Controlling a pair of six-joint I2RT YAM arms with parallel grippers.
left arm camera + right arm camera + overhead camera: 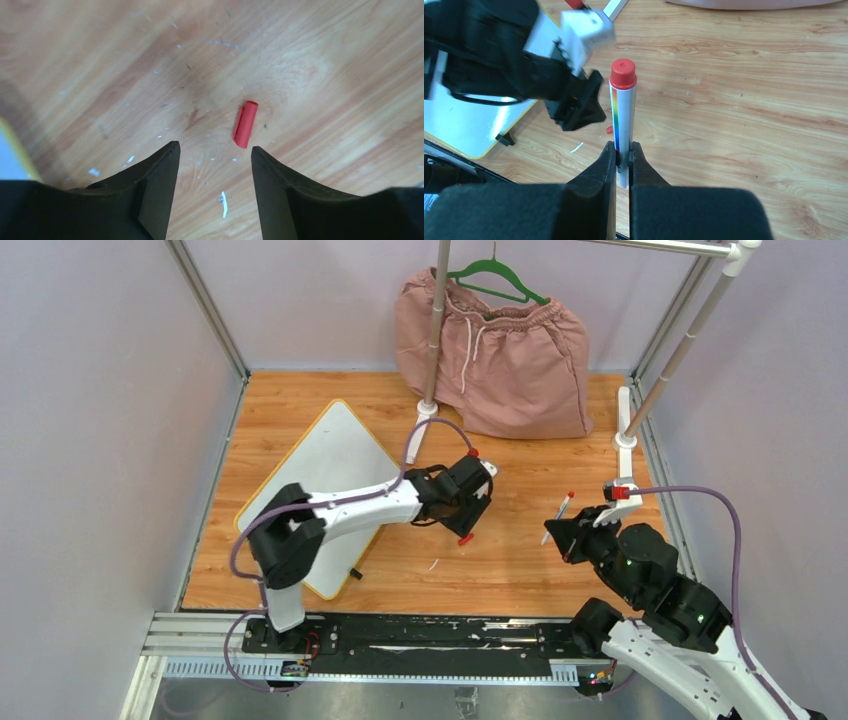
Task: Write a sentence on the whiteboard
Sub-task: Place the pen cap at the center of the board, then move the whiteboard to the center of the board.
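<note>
The whiteboard (330, 455) lies turned like a diamond at the left; its visible white face shows no red lettering. Its yellow rim shows in the left wrist view (12, 145), and a corner shows in the right wrist view (469, 127). My left gripper (462, 520) is open and empty, low over the wood, with a loose red marker cap (245, 124) lying just ahead of its fingertips (167, 155). The cap also shows in the top view (465, 538). My right gripper (623, 150) is shut on a white marker (623, 115) with a rainbow stripe, held upright with its red end up (561, 517).
Pink shorts (495, 350) on a green hanger lie at the back against a white rack pole (433, 330). A second pole base (625, 440) stands at the back right. Small white scraps (224, 204) litter the wooden tabletop. The left arm (350, 508) crosses the board's middle.
</note>
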